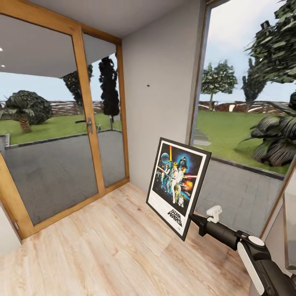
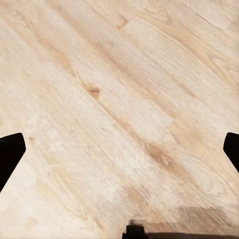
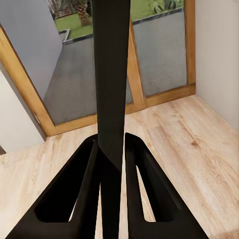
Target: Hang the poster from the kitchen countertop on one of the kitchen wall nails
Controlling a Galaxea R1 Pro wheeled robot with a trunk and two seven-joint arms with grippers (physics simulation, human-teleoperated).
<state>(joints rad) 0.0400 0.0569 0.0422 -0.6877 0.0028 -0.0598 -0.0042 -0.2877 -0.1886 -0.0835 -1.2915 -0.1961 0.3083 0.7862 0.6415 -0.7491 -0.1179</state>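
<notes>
Star Wars poster (image 1: 177, 187) held right of centre in the head view, tilted, above the wooden floor (image 1: 102, 242), right gripper (image 3: 112, 149) clamped on its right edge; wall nail (image 1: 148, 86) a dot on the grey wall, above and left of it. Probably light, stiff and thin, prone to swing from an edge pinch, so best kept firmly pinched on the frame. Left gripper (image 2: 119, 149) spread wide over bare floorboards; no containers visible.

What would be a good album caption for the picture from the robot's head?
Right hand holds up a framed film poster before a pale wall with a tiny nail.

Wooden-framed glass door (image 1: 61, 123) at left; pale plank floor (image 1: 102, 246) below; window (image 1: 246, 102) facing garden trees (image 1: 218, 80).
</notes>
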